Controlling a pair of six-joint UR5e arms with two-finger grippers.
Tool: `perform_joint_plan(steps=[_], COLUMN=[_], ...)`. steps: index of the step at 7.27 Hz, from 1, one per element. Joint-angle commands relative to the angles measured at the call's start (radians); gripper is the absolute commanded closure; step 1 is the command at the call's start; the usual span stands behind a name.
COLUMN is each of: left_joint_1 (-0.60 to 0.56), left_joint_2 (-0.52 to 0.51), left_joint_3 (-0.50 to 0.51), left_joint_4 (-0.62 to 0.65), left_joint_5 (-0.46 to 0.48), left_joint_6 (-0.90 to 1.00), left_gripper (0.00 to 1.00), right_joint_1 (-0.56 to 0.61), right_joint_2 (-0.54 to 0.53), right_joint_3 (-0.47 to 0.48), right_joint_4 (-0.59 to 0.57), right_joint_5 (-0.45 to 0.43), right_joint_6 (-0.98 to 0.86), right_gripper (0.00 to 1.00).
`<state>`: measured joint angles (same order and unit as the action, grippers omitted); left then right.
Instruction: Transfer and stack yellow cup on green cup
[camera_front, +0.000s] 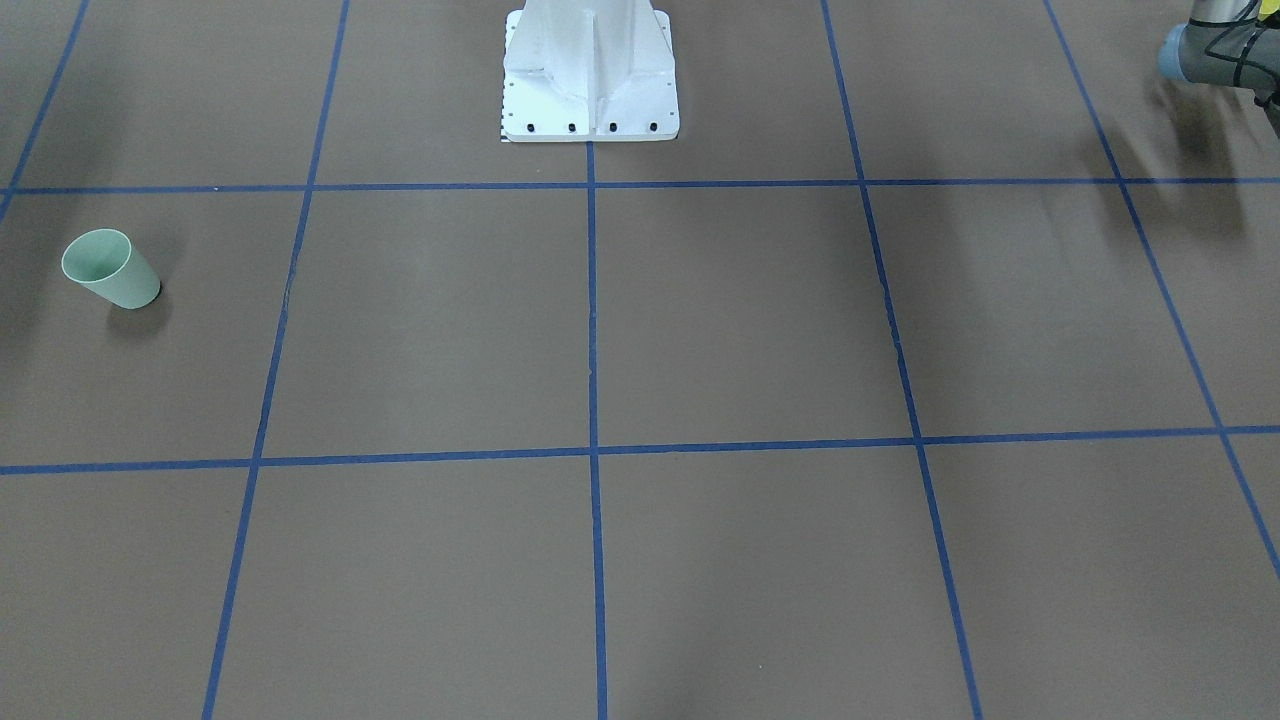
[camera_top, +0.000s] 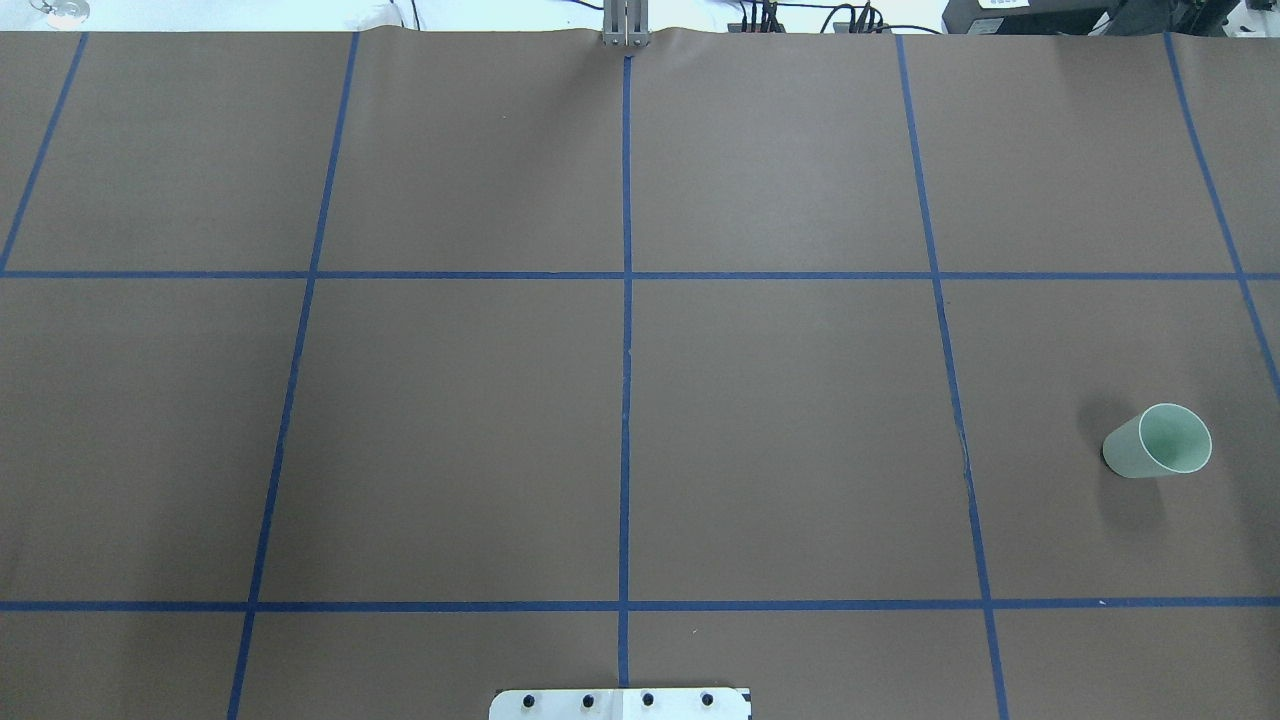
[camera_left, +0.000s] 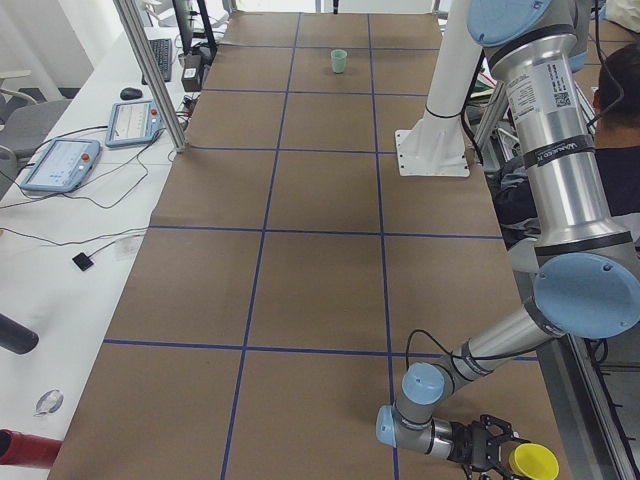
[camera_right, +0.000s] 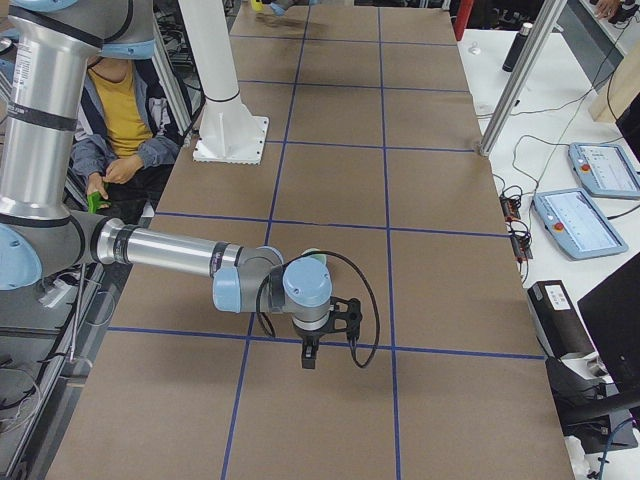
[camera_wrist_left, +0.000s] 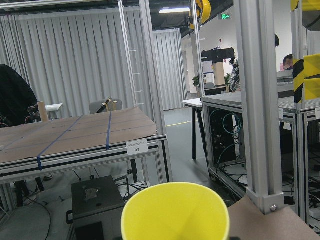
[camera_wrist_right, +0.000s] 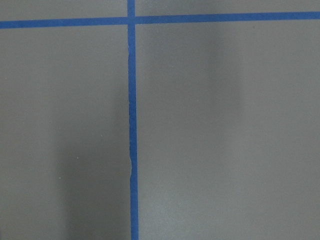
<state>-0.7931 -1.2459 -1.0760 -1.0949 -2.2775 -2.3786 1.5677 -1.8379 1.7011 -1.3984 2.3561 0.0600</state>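
The left pincer (camera_left: 490, 447) sits low at the desk's (camera_left: 320, 190) far end on the left of the white base (camera_left: 432, 150), holding the yellow cup (camera_left: 533, 461). Its fingers are clamped on the cup. That cup is close to the desk's edge. The right pincer (camera_right: 308, 352) points down over bare brown surface out from the base; its fingers are wide apart. Wide taped squares lie open around the base. The yellow cup is bright, plain and smooth. The green cup (camera_top: 1157, 441), pale mint and wider at the rim, stands upright, mouth up, alone well off to the base's right.
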Motion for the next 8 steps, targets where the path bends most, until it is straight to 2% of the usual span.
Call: perform_joint_plan(steps=[1, 2, 5, 8], left_joint_1=[0.002, 0.002, 0.0, -0.008], left_joint_2=[0.0, 0.0, 0.048, 0.244], left_joint_3=[-0.01, -0.021, -0.152, -0.434], left_joint_4=[0.033, 0.041, 0.058, 0.029], left_joint_5=[0.058, 0.082, 0.234, 0.45], left_joint_6=[0.009, 0.027, 0.029, 0.081], left_gripper=[0.83, 0.83, 0.86, 0.87], right_joint_1=[0.0, 0.0, 0.0, 0.0], right_joint_2=[0.0, 0.0, 0.0, 0.0], right_joint_3=[0.0, 0.0, -0.003, -0.003], right_joint_4=[-0.001, -0.001, -0.002, -0.002], right_joint_5=[0.0, 0.0, 0.0, 0.002], right_joint_6=[0.001, 0.003, 0.004, 0.011], right_gripper=[0.0, 0.0, 0.0, 0.0])
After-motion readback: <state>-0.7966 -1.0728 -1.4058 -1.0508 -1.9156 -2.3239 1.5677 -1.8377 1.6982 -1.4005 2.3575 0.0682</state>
